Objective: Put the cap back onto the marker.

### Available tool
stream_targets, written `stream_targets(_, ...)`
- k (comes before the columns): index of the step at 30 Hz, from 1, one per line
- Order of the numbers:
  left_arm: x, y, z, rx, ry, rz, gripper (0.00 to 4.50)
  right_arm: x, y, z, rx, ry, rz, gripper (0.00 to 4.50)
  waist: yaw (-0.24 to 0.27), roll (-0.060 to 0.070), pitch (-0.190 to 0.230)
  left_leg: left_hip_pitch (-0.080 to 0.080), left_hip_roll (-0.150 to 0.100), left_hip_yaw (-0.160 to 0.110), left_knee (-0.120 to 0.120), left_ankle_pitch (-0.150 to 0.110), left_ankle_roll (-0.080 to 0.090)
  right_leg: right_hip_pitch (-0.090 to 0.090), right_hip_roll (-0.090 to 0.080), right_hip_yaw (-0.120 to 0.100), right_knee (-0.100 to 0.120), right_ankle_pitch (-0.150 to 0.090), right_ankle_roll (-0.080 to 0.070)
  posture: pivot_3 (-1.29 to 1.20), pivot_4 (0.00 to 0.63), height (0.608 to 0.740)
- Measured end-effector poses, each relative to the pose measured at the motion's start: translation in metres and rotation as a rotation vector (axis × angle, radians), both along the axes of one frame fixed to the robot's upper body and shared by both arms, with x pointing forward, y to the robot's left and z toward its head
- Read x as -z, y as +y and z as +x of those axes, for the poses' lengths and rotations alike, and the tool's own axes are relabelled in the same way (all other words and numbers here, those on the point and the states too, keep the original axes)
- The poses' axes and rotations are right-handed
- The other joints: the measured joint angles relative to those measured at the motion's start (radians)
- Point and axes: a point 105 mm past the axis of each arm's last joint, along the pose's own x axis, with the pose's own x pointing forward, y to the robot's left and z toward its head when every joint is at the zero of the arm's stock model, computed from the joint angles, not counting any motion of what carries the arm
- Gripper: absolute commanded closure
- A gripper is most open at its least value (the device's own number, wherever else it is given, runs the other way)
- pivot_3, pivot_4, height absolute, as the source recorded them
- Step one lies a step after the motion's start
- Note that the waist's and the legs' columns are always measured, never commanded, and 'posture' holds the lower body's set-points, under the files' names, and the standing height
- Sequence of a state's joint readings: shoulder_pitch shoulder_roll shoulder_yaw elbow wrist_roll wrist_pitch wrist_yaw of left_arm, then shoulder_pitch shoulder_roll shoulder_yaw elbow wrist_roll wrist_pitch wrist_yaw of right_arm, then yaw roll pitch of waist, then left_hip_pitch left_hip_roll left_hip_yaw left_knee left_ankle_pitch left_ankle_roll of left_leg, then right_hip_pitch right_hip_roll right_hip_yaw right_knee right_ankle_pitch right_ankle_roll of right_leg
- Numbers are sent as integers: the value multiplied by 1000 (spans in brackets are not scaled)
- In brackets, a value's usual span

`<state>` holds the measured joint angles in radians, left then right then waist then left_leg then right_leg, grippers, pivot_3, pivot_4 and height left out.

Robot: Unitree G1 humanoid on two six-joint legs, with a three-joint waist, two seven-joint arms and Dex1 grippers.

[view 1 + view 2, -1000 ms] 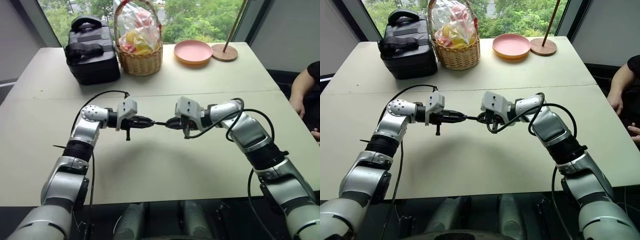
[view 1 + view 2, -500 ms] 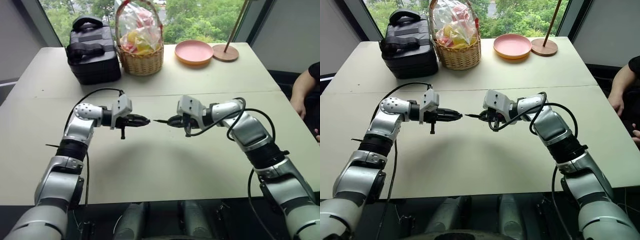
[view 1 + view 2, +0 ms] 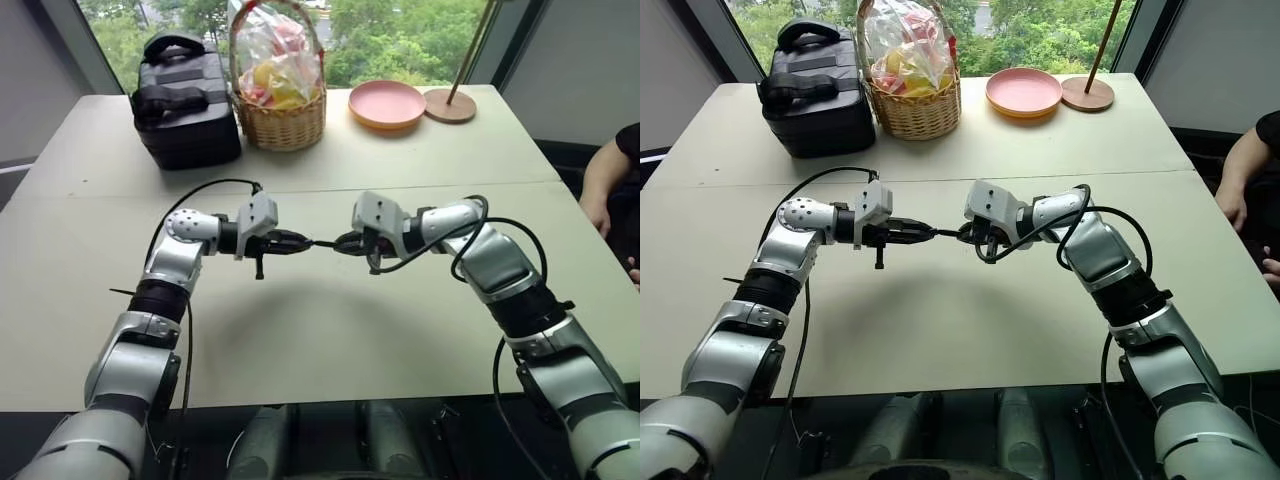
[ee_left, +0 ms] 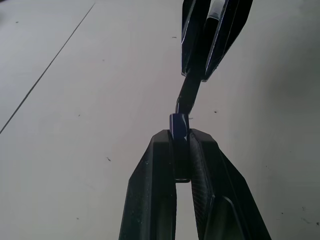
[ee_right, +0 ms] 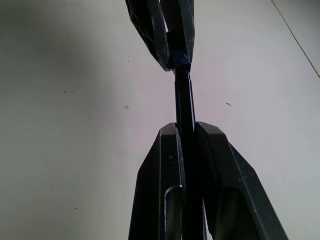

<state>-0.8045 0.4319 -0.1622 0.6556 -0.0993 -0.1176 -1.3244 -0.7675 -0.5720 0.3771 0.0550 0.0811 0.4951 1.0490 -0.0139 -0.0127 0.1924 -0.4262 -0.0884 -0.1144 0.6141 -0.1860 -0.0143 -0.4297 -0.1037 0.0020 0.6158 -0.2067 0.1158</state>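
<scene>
Left wrist view: cap (image 4: pixel 178 125) touching marker (image 4: pixel 189 95).

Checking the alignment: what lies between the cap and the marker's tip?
Nothing: in the left wrist view the marker tip meets the cap, above bare table.

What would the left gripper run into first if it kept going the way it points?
The marker, whose tip already sits at the cap in the left gripper; right behind it, the right gripper that holds the marker.

One marker (image 5: pixel 184 102), one cap (image 4: pixel 178 125), one basket (image 3: pixel 284 118), one plate (image 3: pixel 386 104), one black case (image 3: pixel 185 110)
</scene>
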Motion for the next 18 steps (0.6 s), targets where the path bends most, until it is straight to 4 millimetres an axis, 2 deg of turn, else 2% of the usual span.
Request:
stream_targets(8, -6, -9, 6, 78, -100, 102, 4478, -2, 2, 7, -47, -76, -65, 4500, -4, 0, 0, 0, 0, 0, 0, 0, 0, 0, 1, 0, 0, 0, 0, 0, 150, 740)
stream_targets(18, -5, -7, 5, 109, -134, 167, 4478, 1, 10, 9, -86, -112, -99, 4500, -2, 0, 0, 0, 0, 0, 0, 0, 0, 0, 1, 0, 1, 0, 0, 0, 150, 740)
